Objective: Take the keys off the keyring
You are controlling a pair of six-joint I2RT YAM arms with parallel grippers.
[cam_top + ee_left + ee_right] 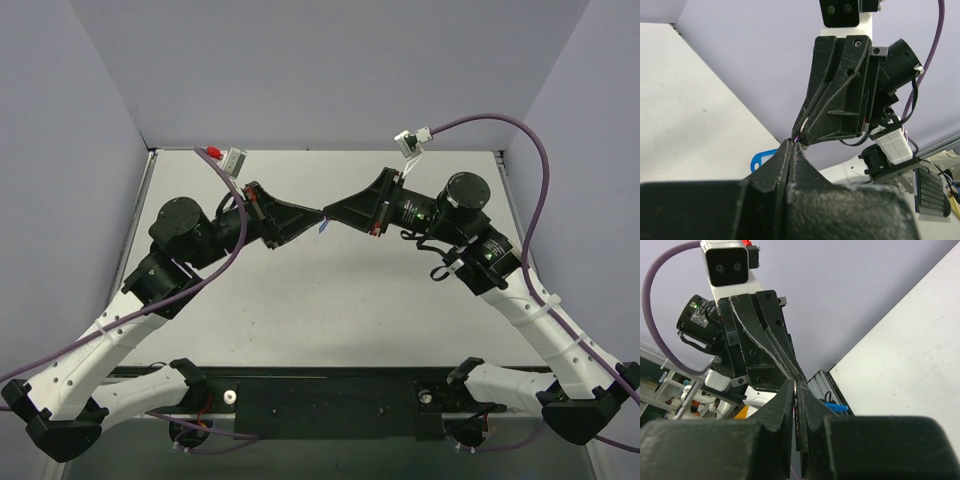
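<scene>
Top view first: both arms reach in over the white counter (330,320) and meet tip to tip, roughly mid-counter and toward the far side. The left pincer (316,214) comes in from the left and the right pincer (330,213) from the right, both raised off the surface and just about touching. A small blue tag (322,229) dangles right below the meeting point. From up here I can't pick out the keys at all, they're too tiny, and I can't see the keyring either. Left wrist cam: the left pincer's two fingers are pressed together to a point, with only a hairline seam between them. I can't tell whether anything is caught in there. The right pincer's tip sits right against it, nose to nose, with a tiny pale and purplish glint at the contact spot that I can't identify. The blue tag pokes out just left of the left pincer's fingers and has a hole through it. Right wrist cam: the right pincer is squeezed onto a thin metal strip (798,415), seen edge-on and running down between its fingers. It could be a key or the ring, I honestly can't say which. The left pincer's closed tip meets it head-on from above. The blue tag shows just right of the fingers, hanging in the air rather than lying on the counter.
</scene>
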